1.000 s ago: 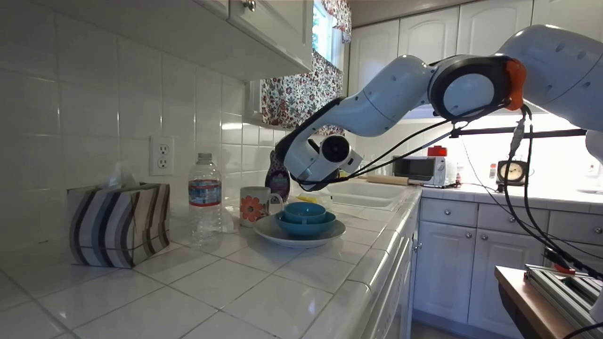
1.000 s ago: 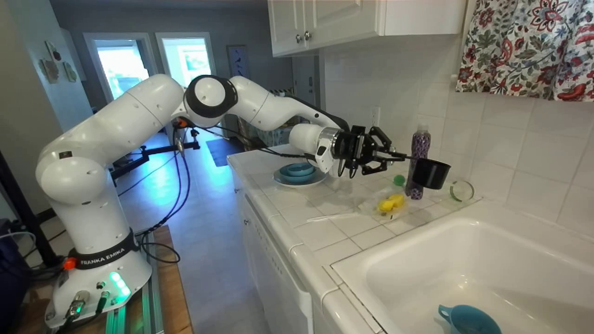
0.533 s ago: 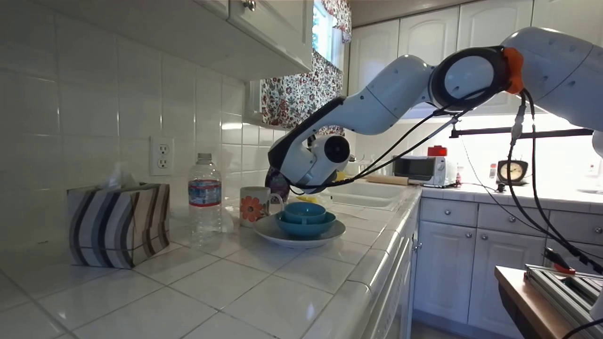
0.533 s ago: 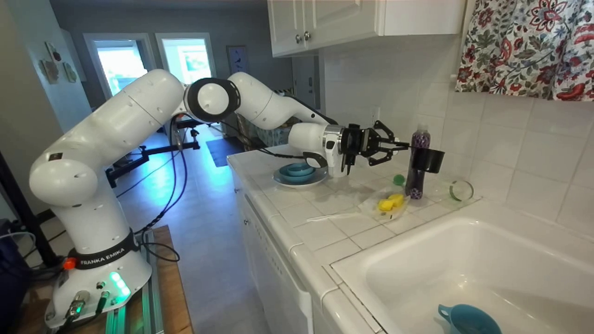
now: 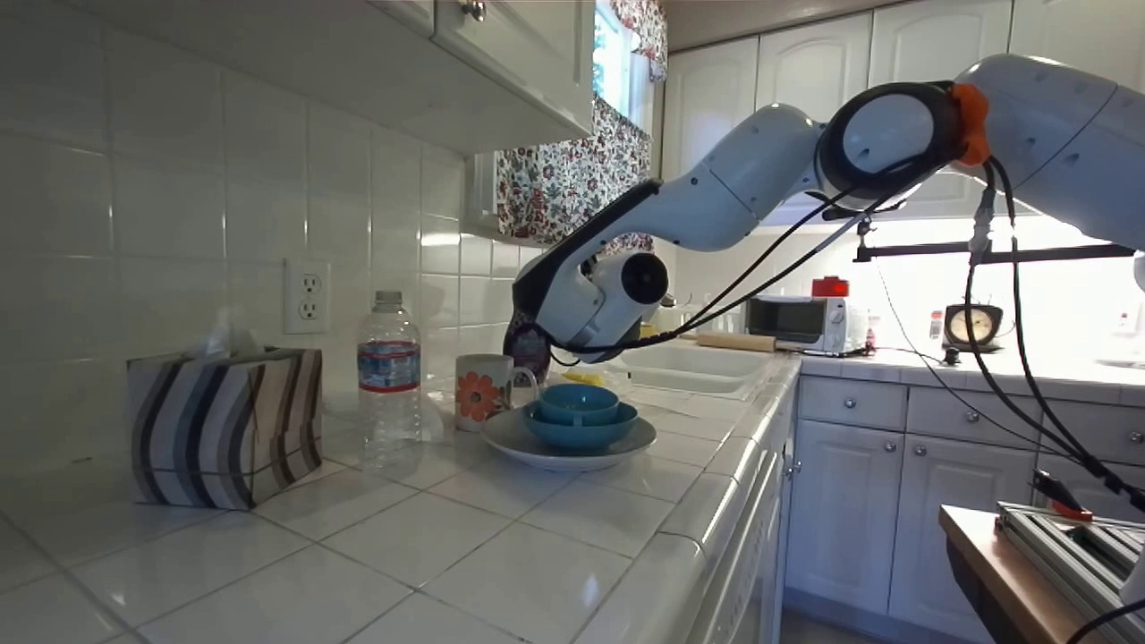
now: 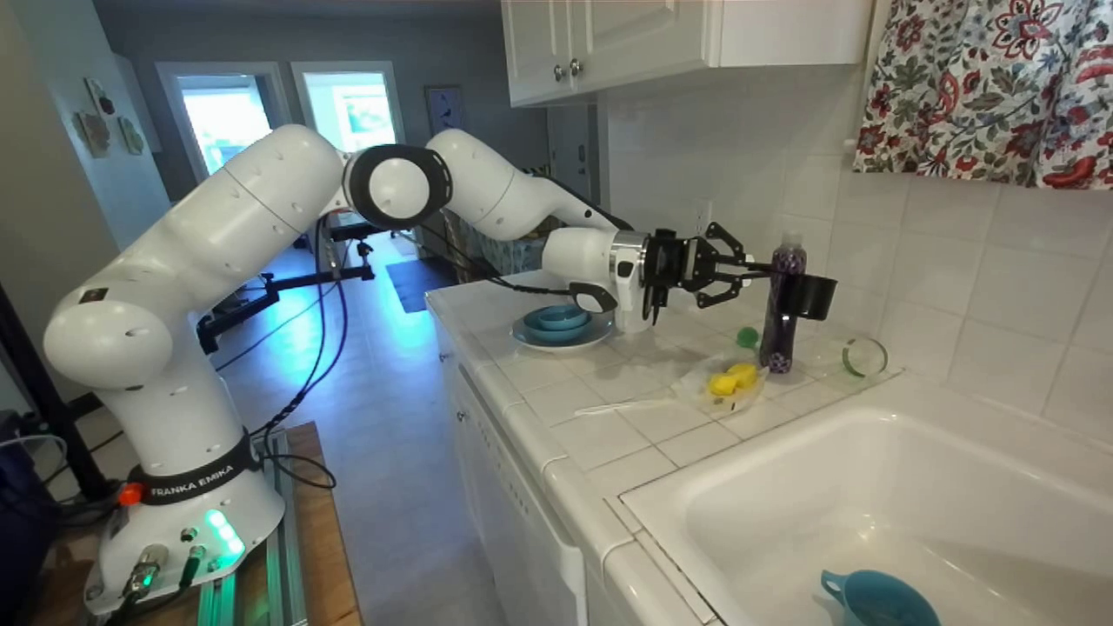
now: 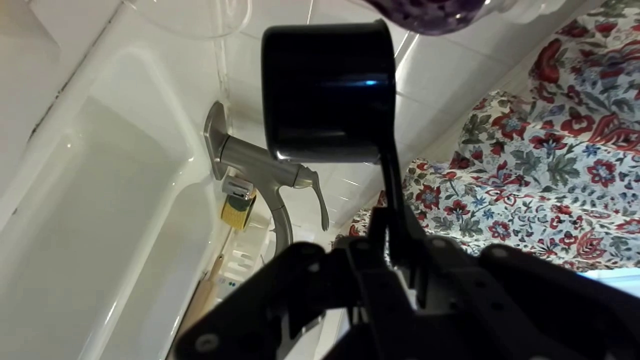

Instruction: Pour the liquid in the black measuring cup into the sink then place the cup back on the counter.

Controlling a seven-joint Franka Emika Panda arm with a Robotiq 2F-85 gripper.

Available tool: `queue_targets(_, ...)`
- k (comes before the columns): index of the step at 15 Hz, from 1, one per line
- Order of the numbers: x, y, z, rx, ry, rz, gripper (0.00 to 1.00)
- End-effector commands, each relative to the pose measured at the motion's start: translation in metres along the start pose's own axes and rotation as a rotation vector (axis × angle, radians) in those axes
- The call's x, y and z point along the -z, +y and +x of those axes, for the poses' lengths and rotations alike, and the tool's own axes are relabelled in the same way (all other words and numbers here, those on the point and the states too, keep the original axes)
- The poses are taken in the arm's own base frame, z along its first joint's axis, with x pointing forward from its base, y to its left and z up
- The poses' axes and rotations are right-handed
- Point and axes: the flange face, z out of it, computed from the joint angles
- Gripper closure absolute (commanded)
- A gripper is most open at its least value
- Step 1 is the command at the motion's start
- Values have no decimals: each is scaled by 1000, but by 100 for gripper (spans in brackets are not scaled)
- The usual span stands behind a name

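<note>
The white-tiled counter (image 5: 528, 546) runs through both exterior views, and the white robot arm (image 6: 391, 187) reaches over it. The sink (image 6: 783, 465) lies broad and near in an exterior view; the wrist view shows two compartments side by side. A striped tissue box (image 5: 224, 429) and a clear water bottle (image 5: 389, 411) stand on the counter in an exterior view alone. The grey metal faucet (image 7: 257, 162) comes out plainly only in the wrist view. The black gripper (image 6: 756, 270) shows side-on in an exterior view; where the arm's wrist (image 5: 572, 309) faces the camera, it is hidden. The black measuring cup (image 6: 812, 298) is held roughly upright in the air, partly in front of a purple bottle (image 6: 778, 335); the wrist view shows its side large, its inside hidden. Its thin handle (image 7: 391, 180) is pinched by the gripper.
</note>
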Motion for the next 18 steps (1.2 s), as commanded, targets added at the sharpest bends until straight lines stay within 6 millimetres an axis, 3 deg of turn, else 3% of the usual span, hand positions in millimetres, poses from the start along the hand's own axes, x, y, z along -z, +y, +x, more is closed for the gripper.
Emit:
queue_targets(1, 0, -1, 0, -1, 0, 0, 91)
queue_targets(2, 1, -1, 0, -2, -1, -1, 98)
queue_targets(8, 8, 5, -8, 9, -5, -66, 98)
queue_targets(18, 26, 32, -8, -70, 75, -253, 98)
